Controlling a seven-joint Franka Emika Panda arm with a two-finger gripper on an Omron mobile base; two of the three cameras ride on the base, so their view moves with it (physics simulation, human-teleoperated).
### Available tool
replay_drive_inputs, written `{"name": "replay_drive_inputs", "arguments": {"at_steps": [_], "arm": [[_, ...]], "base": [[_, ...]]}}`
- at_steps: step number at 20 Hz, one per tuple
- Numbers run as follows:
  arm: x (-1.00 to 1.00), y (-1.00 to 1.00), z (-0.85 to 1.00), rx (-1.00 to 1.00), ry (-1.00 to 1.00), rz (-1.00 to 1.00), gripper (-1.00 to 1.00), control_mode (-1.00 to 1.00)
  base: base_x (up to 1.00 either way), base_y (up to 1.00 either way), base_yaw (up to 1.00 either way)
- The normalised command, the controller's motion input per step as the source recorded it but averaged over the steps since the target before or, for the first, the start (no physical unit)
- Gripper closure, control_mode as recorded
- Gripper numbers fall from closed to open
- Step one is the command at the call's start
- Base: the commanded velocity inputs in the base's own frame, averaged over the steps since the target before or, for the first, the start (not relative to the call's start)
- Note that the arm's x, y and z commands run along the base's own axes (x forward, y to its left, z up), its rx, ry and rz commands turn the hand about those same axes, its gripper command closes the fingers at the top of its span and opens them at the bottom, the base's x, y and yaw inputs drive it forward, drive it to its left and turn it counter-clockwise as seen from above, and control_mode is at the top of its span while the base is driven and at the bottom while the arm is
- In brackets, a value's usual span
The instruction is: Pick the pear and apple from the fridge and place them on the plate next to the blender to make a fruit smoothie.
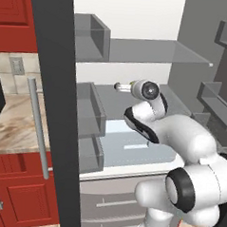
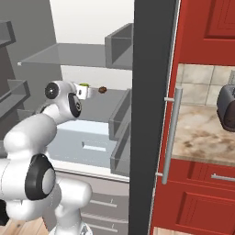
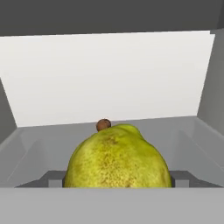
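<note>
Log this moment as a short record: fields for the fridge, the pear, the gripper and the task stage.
fridge: doors open, grey shelf and door bins in view
pear: yellow-green; large and close ahead in the hand view
gripper: reaching into the fridge at shelf height; fingertips hidden, so grasp unclear
counter: marbled top beside the fridge, over red cabinets
task stage: pear not yet out of the fridge

Red cabinets sit beneath a marbled counter.
</note>
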Motion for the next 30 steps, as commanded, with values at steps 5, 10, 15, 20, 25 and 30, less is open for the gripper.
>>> {"name": "replay_drive_inputs", "arguments": {"at_steps": [5, 10, 15, 20, 25, 30], "arm": [[-1.0, -0.05, 0.96, 0.0, 0.21, 0.0, 1.0, -1.0], [-1.0, -0.01, 0.64, 0.0, 0.34, 0.0, 1.0, -1.0], [-0.94, 0.0, -0.03, 0.0, 0.14, 0.02, 1.0, -1.0], [-0.39, 0.0, -0.01, 0.0, 0.0, 0.03, 1.0, -1.0], [-0.12, 0.0, -0.01, 0.0, 0.0, 0.0, 1.0, 1.0], [0.0, 0.0, 0.0, 0.0, 0.0, 0.0, 1.0, 1.0]], "base": [[0.0, 0.0, 0.0], [0.0, 0.0, 0.0], [0.0, 0.0, 0.0], [0.0, 0.0, 0.0], [-0.6, 0.0, 0.0], [-1.0, -0.21, -0.15]]}}
